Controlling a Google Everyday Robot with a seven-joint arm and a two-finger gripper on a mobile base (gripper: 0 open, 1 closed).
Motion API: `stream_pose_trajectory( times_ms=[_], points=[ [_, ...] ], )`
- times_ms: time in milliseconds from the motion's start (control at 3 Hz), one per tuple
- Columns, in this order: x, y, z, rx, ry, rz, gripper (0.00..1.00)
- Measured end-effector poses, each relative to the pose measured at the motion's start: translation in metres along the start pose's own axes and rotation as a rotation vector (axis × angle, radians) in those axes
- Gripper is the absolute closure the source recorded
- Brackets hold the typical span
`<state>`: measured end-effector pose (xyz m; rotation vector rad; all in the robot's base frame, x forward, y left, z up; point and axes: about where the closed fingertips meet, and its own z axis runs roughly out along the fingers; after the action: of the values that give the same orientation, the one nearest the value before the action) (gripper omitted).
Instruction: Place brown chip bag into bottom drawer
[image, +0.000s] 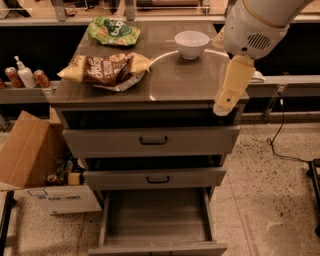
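One view: your brown chip bag (107, 70) lies on the left of the cabinet top (185, 85), and the bottom drawer (157, 217) stands open below. Your gripper (224, 106) hangs at the right near edge, carrying nothing; it is fully open. The grasp hasn't started, so reach left to the bag.

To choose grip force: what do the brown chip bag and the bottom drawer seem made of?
Brown chip bag: thin plastic film, probably; it crinkles and shines. Bottom drawer: plain grey board, matte, likely laminate. The gripper hangs at the right front edge of the cabinet, apart from the bag.
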<state>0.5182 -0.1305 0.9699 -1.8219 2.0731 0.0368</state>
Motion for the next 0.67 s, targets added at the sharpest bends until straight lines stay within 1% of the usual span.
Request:
stream_pose_trajectory(
  times_ms=[333, 667],
  points=[
    [0.0122, -0.0015, -0.0044, -0.001, 0.061, -0.001, 0.00],
    [0.0185, -0.0031, -0.0069, 0.000, 0.093, -0.002, 0.00]
  ],
)
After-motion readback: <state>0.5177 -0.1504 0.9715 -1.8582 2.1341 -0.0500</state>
